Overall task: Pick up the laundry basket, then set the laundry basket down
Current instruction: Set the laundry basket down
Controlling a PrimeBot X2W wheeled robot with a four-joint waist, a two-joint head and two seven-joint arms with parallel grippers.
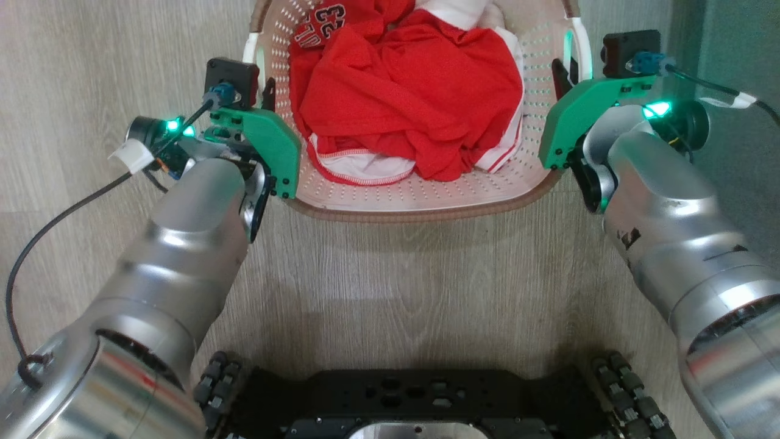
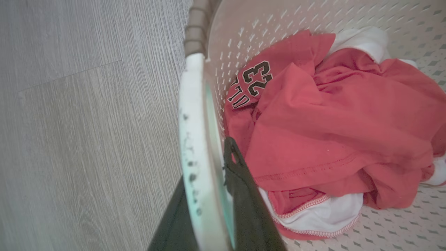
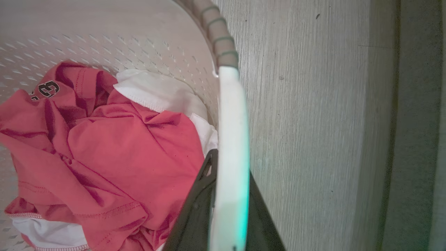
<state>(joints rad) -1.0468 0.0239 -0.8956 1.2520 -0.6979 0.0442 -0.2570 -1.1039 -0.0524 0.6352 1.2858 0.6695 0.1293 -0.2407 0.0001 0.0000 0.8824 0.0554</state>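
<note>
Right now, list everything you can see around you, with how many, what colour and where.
laundry basket: one, cream, brown rim, ahead between the grippers
red clothing: count unclear, red, one numbered 23, heaped in basket
white clothing: count unclear, white with red trim, under the red
floor: one, pale grey wood grain, around
base: one, black, bottom of head view
left arm, right arm: two, silver, flanking basket
left gripper: one, dark, fingers astride white left handle
right gripper: one, dark, fingers astride white right handle
</note>
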